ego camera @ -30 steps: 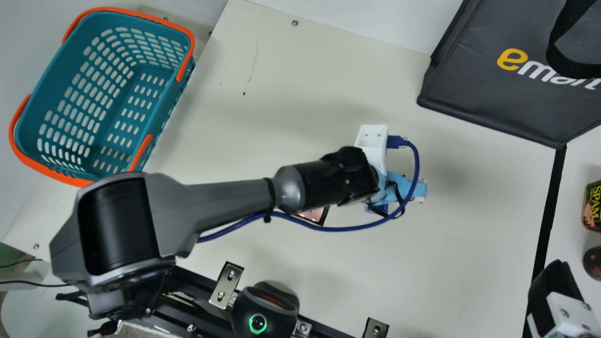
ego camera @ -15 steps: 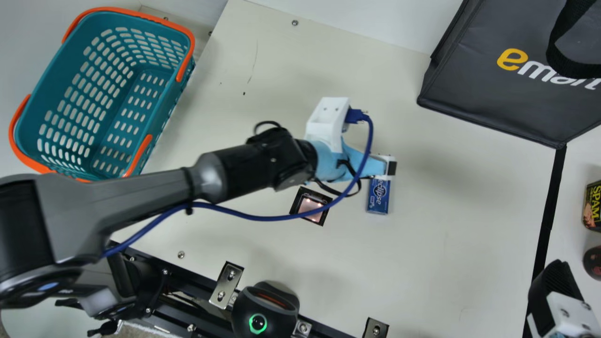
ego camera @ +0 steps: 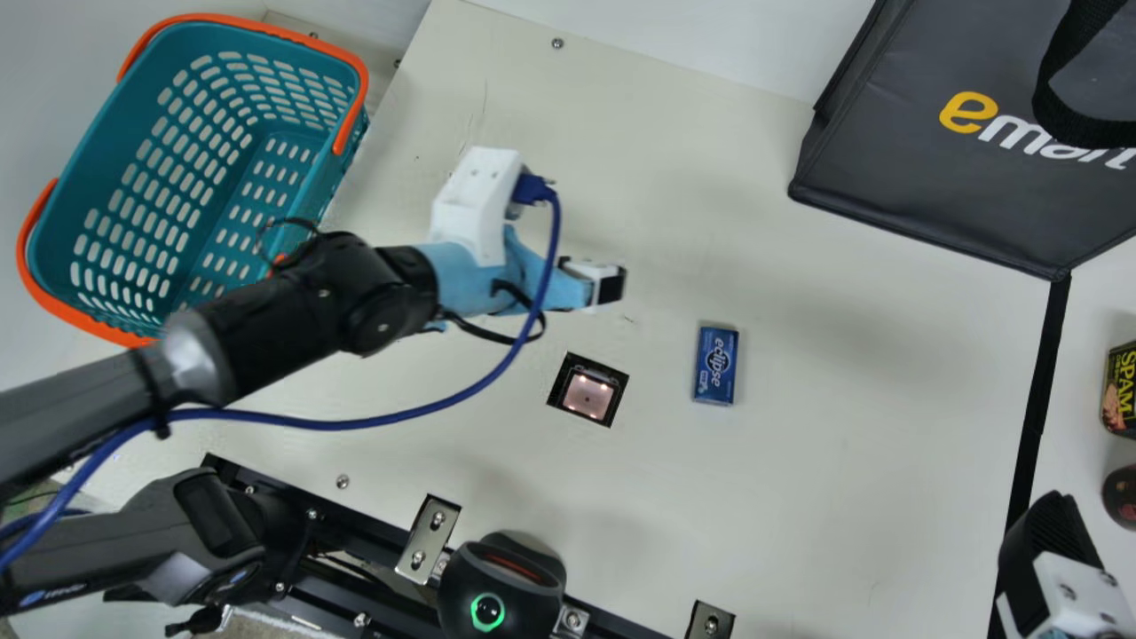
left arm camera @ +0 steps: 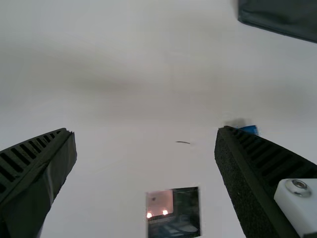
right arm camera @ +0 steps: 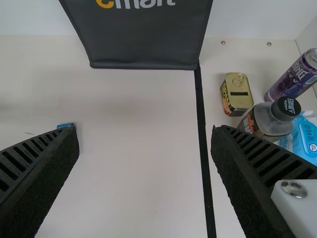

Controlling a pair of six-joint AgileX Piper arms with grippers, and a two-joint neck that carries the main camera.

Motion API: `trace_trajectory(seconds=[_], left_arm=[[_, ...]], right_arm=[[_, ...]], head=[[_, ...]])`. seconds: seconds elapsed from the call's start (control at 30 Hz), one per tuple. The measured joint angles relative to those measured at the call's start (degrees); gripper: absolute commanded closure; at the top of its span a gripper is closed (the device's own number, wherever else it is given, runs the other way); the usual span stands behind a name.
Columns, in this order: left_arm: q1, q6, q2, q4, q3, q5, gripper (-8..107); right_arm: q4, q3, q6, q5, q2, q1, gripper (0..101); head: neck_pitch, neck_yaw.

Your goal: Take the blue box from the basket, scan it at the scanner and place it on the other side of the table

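In the main view my left gripper [ego camera: 611, 286] hangs over the table, left of the blue box [ego camera: 715, 366] and apart from it. That box lies flat, right of the scanner window [ego camera: 587, 391]. The left wrist view has my left gripper [left arm camera: 146, 148] open with nothing held, the box [left arm camera: 250, 130] mostly hidden behind one finger. The teal basket [ego camera: 306, 232] stands at the upper left. My right gripper [ego camera: 1052, 555] is at the main view's lower right; in the right wrist view the right gripper [right arm camera: 145, 148] is open, and a finger partly covers the box [right arm camera: 65, 125].
A dark bag [ego camera: 932, 177] stands at the upper right. Beyond the black tape line [right arm camera: 203, 144] are a canned-meat tin [right arm camera: 237, 94], a dark-capped bottle [right arm camera: 272, 121], a purple can [right arm camera: 294, 77] and a blue pack [right arm camera: 308, 139]. A black device [ego camera: 501, 590] sits at the near edge.
My left arm has drawn back leftward from the blue box, uncovering the box and the scanner window. The box lies still on the table, and the right gripper has not moved.
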Motion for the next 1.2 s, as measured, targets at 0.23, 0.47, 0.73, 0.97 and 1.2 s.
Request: trace_trajectory(seconds=[0.23, 0.47, 0.73, 0.97, 1.2], left_arm=[[6.81, 3.99, -7.07, 4.49, 1.79, 4.85, 9], [11.55, 5.39, -12.76, 8.75, 0.47, 11.79, 9], [12.48, 4.7, -17.53, 13.26, -3.36, 20.51, 9], [12.73, 3.61, -19.4, 15.71, -5.26, 23.86, 9], [13.08, 3.21, -19.4, 16.6, -5.26, 23.86, 9]], right_arm=[[0.0, 0.0, 0.0, 0.0, 0.0, 0.0, 6], [0.0, 0.0, 0.0, 0.0, 0.0, 0.0, 6], [0.0, 0.0, 0.0, 0.0, 0.0, 0.0, 6], [0.0, 0.0, 0.0, 0.0, 0.0, 0.0, 6], [0.0, 0.0, 0.0, 0.0, 0.0, 0.0, 6]], head=[[0.0, -0.09], [0.0, 0.0], [0.0, -0.09], [0.0, -1.76], [0.0, -10.72]])
